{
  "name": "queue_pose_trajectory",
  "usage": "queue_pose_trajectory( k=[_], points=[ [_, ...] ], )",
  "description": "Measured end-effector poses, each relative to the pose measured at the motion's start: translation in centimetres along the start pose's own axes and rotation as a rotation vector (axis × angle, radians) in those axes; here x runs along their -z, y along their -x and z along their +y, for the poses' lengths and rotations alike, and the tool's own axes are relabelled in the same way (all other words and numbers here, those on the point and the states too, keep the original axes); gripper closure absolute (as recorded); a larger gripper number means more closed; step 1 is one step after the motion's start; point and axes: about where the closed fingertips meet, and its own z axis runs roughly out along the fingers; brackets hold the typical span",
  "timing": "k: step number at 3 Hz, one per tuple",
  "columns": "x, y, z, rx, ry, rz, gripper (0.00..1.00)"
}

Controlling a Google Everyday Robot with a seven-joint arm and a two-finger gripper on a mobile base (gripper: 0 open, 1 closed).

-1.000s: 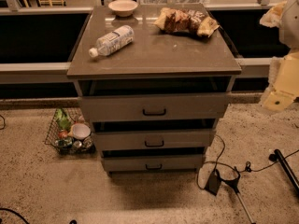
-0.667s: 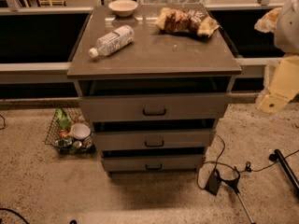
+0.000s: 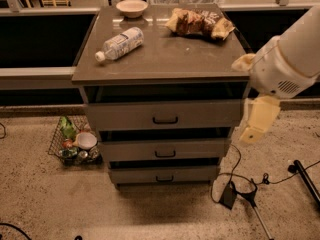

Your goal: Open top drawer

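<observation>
The top drawer [image 3: 125,115] is the widest of three grey drawers in a brown-topped cabinet. Its flat front carries a small black bar handle [image 3: 165,120] at centre, and a dark gap shows above the front. My gripper [image 3: 253,132] hangs from the white arm [image 3: 287,59] at the right, pointing down. It sits just off the right end of the top drawer front, well to the right of the handle and touching nothing.
Two shallower drawers [image 3: 165,149] [image 3: 164,174] sit below. On the cabinet top [image 3: 165,54] lie a plastic bottle [image 3: 120,43], a bowl [image 3: 132,7] and a snack bag [image 3: 199,22]. A wire basket of items [image 3: 74,143] stands on the floor at left. Cables and a power brick [image 3: 229,195] lie at right.
My arm and gripper have moved left and closer to the cabinet's right side. The drawers have not moved.
</observation>
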Motion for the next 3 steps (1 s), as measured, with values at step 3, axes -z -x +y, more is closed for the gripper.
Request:
queue_pose_trajectory(
  k=[3],
  points=[
    [-6.9,0.4,0.5,0.046,0.114,-0.052,0.0]
  ],
)
